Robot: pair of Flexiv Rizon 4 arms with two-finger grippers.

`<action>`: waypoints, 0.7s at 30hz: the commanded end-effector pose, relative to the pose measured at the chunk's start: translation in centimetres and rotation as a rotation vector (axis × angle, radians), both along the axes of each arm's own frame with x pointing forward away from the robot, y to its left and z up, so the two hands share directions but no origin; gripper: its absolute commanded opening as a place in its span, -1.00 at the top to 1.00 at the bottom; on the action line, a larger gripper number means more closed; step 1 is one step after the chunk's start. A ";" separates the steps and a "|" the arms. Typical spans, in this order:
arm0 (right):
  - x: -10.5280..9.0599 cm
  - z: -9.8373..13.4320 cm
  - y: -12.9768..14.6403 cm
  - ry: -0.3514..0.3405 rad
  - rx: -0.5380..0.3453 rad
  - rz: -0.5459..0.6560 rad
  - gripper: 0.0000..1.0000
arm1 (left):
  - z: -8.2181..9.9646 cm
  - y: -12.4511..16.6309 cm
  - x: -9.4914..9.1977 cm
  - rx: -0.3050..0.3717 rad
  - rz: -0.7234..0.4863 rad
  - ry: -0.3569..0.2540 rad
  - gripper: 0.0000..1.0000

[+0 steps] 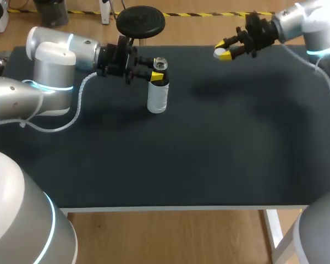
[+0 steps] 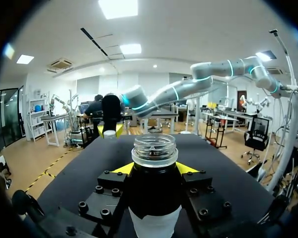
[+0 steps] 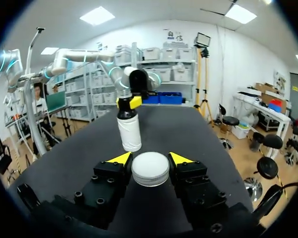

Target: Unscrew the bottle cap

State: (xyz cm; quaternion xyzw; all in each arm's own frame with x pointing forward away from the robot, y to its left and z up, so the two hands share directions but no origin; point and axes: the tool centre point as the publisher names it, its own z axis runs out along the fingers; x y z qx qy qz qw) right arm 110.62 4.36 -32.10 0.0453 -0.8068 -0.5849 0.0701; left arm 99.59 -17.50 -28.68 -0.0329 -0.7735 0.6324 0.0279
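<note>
White and ridged, the cap (image 3: 150, 169) is pinched at its rim by the right gripper (image 3: 150, 159), well apart from the bottle (image 1: 157, 100). Judged light and slick, that bottle is clamped upright on the table (image 1: 220, 148), below its open neck, by the left gripper (image 1: 152, 75).

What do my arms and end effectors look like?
The left arm and right arm are rounded silver-grey tubes with glowing cyan joint rings and a pale cable alongside. The left end effector and right end effector are black, bolted, with yellow tips.
</note>
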 end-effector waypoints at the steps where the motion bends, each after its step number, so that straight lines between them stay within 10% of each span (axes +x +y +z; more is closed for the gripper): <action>1: -1.2 -1.5 0.3 0.011 0.002 -0.181 1.00 | 0.0 0.0 0.1 0.000 -0.004 0.001 1.00; 12: -1.3 -2.5 -0.3 0.048 -0.046 -0.241 1.00 | 0.0 0.0 0.1 0.000 -0.004 0.001 1.00; 14: -1.3 -2.5 -0.1 0.054 -0.047 -0.234 0.22 | 0.0 0.0 0.1 0.000 -0.004 0.001 1.00; 16: -1.4 -2.5 -0.1 0.054 -0.054 -0.232 -1.00 | 0.0 0.0 0.1 0.000 -0.004 0.001 1.00; 21: -1.3 -2.6 -0.3 0.059 -0.060 -0.248 -1.00 | 0.0 0.0 0.1 0.000 -0.004 0.001 1.00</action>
